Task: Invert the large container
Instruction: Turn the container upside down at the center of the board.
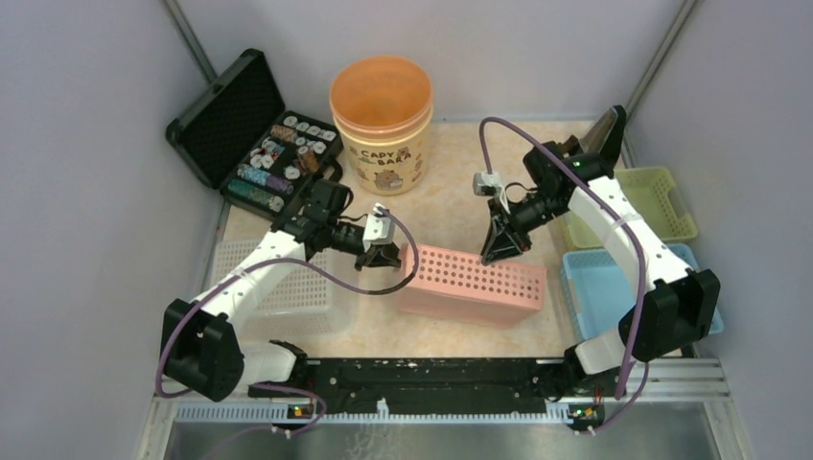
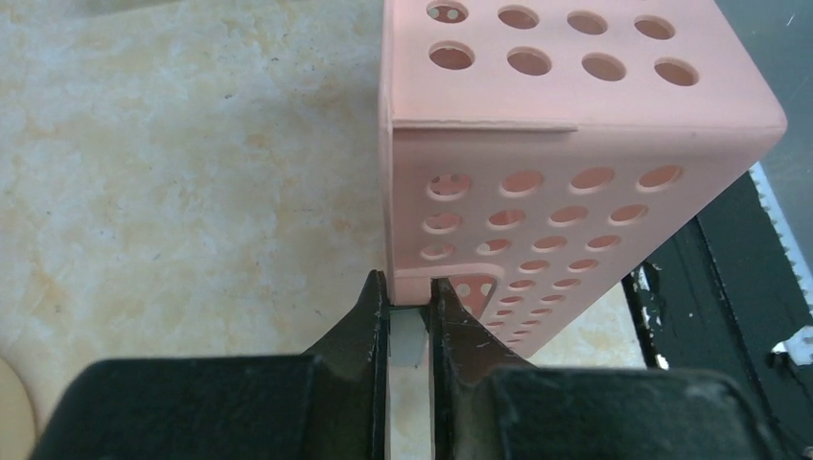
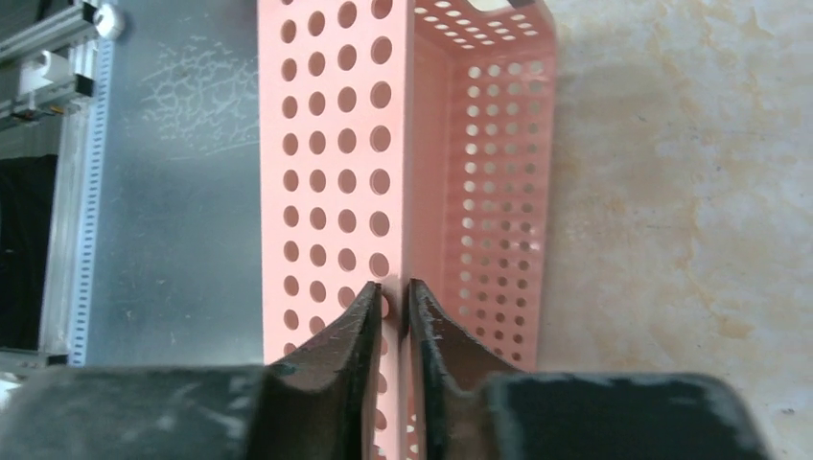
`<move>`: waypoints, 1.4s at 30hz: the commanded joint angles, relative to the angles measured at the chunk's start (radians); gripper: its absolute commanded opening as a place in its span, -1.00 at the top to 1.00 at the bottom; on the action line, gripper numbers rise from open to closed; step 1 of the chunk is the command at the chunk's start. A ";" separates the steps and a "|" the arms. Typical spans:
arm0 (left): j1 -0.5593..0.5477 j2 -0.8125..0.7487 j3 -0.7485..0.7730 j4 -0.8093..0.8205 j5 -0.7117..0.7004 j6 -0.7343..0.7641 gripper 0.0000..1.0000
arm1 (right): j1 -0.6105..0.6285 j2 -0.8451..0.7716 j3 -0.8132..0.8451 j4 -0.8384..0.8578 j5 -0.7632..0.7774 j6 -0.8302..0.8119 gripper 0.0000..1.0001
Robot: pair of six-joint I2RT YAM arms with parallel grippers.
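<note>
The large container is a pink perforated basket (image 1: 475, 285) in the middle of the table, tipped up on its side with a holed face towards the camera. My left gripper (image 1: 383, 259) is shut on the rim at its left end; in the left wrist view the jaws pinch that pink rim (image 2: 412, 287). My right gripper (image 1: 500, 251) is shut on the upper edge of the far long wall; in the right wrist view (image 3: 395, 299) the jaws straddle that wall, with the basket's outer face (image 3: 326, 144) to the left and its inside (image 3: 489, 144) to the right.
An orange "Capybara" bucket (image 1: 382, 120) stands at the back. An open black case of poker chips (image 1: 259, 144) is back left. A white basket (image 1: 278, 287) lies under my left arm. Green (image 1: 662, 196) and blue (image 1: 599, 283) baskets sit right. A black rail (image 1: 431, 374) runs along the near edge.
</note>
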 commanded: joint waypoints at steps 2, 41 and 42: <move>-0.002 0.005 -0.005 0.042 0.009 -0.135 1.00 | -0.006 -0.040 -0.033 0.176 0.039 0.058 0.47; 0.058 0.312 0.097 0.189 -0.147 -0.618 1.00 | -0.087 -0.428 -0.348 1.025 0.799 0.546 -0.78; 0.065 0.321 0.099 0.193 -0.146 -0.633 1.00 | -0.087 -0.432 -0.352 1.027 0.798 0.548 -0.78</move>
